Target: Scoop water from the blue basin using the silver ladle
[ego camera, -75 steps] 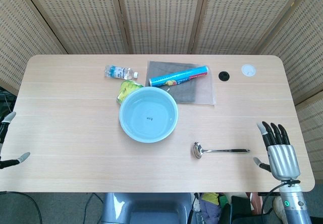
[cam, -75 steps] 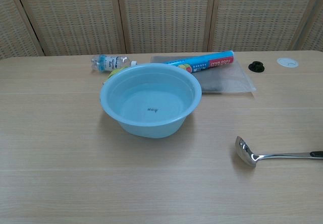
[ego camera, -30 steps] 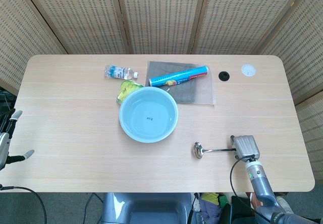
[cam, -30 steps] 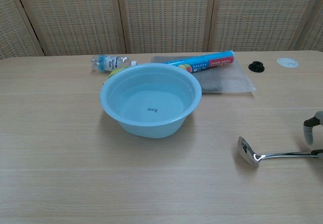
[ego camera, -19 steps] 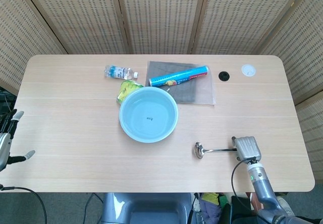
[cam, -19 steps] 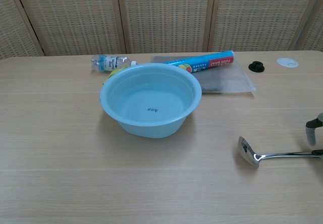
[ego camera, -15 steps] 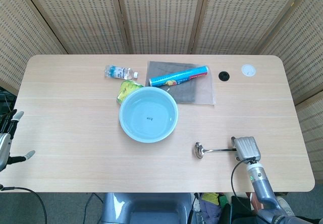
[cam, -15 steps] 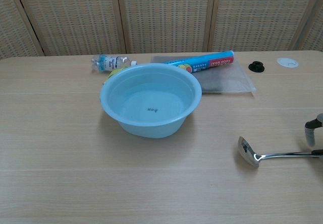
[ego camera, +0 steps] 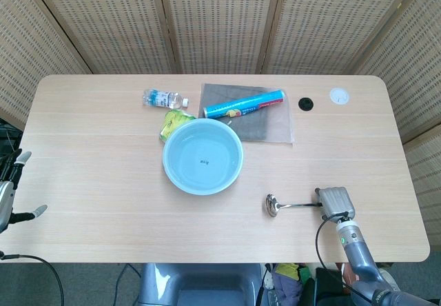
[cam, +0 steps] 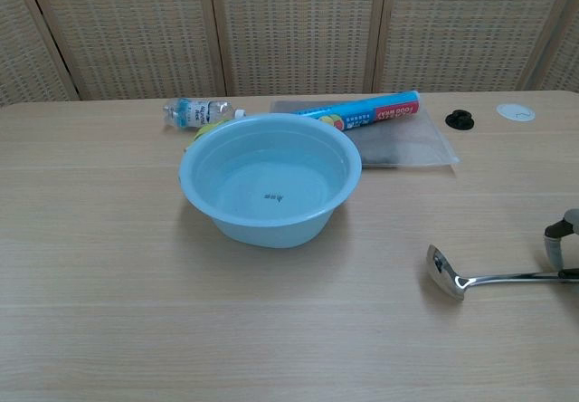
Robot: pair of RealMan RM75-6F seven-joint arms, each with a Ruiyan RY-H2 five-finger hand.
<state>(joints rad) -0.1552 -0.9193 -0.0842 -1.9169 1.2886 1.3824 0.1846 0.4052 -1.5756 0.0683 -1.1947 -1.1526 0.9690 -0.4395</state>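
**Table stock: one basin, one ladle, two hands**

Head view: one table (ego camera: 96,182); one blue basin (ego camera: 202,156) at centre, holding water; one ladle (ego camera: 293,205) lying right of it, well apart, bowl toward the basin. Right hand (ego camera: 335,200) covers the handle end; whether it grasps cannot be told. Left hand (ego camera: 9,196) off the left edge, fingers apart, holding nothing. One bottle (ego camera: 164,99), one roll (ego camera: 244,104) on one grey mat (ego camera: 272,127).

Chest view: basin wall (cam: 268,225), ladle bowl tilted (cam: 444,272); right hand a sliver at the frame edge (cam: 561,234); left hand unseen. Bare wood between basin and ladle.
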